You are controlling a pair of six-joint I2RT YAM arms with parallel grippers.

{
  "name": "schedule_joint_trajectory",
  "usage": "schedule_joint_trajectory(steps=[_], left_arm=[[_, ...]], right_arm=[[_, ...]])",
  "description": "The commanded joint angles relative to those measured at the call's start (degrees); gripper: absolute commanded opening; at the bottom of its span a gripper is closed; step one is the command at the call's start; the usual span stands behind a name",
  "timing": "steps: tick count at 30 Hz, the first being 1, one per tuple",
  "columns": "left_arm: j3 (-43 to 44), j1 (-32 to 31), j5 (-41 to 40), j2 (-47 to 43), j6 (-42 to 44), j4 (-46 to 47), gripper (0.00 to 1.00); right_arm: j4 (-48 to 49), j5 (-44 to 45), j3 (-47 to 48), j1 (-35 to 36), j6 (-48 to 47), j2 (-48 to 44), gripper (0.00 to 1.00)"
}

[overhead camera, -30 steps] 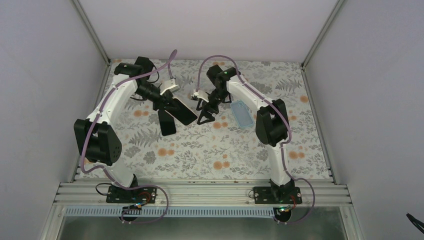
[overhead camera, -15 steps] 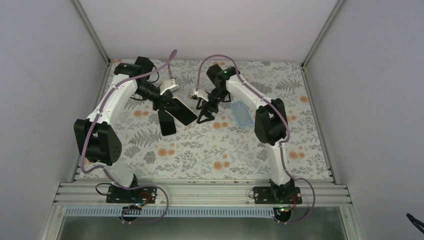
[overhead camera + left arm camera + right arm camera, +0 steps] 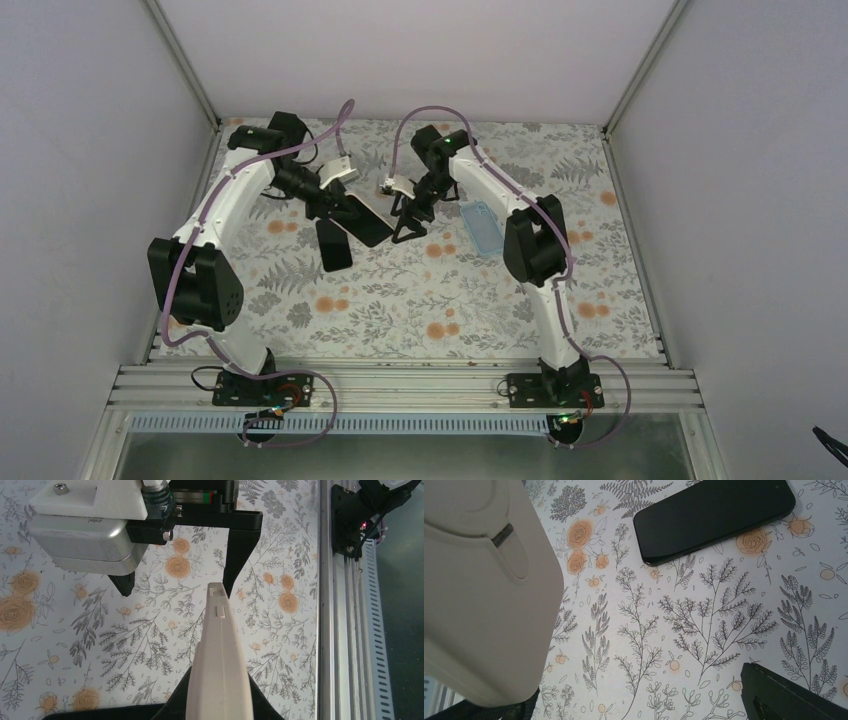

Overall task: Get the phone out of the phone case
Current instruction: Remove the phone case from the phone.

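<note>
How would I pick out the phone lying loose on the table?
On the left half of the floral table, look nearside of the left gripper. The black phone lies flat, untouched; the cream-sided phone beside it is raised, clamped in that gripper.

- A cream phone case (image 3: 479,590) fills the left side, very close to the lens, with a rounded corner toward the lower right.
- Its face carries a raised oval with a short dark slot.
- A black phone (image 3: 714,517) lies flat at the top, glossy face up, slanting up to the right.
- The tablecloth (image 3: 704,630) beneath is white with grey ferns and orange flowers.
- The right gripper (image 3: 639,700) has its jaws set wide; one dark finger (image 3: 789,695) shows in the lower right corner, touching nothing.
</note>
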Motion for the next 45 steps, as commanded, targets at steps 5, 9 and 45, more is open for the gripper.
schedule_joint_trajectory(steps=[5, 9, 45], left_arm=[[0.85, -0.85, 6.36, -2.72, 0.74, -1.25, 0.02], [0.83, -1.03, 7.45, -2.93, 0.86, -1.25, 0.02], [1.91, -3.95, 9.77, -2.7, 0.32, -1.25, 0.02]], right_arm=[[-0.01, 0.62, 4.68, -1.7, -0.27, 2.54, 0.98], [-0.04, 0.86, 6.02, -1.86, -0.21, 3.02, 0.98], [-0.66, 1.9, -1.5, -7.56, -3.62, -3.32, 1.0]])
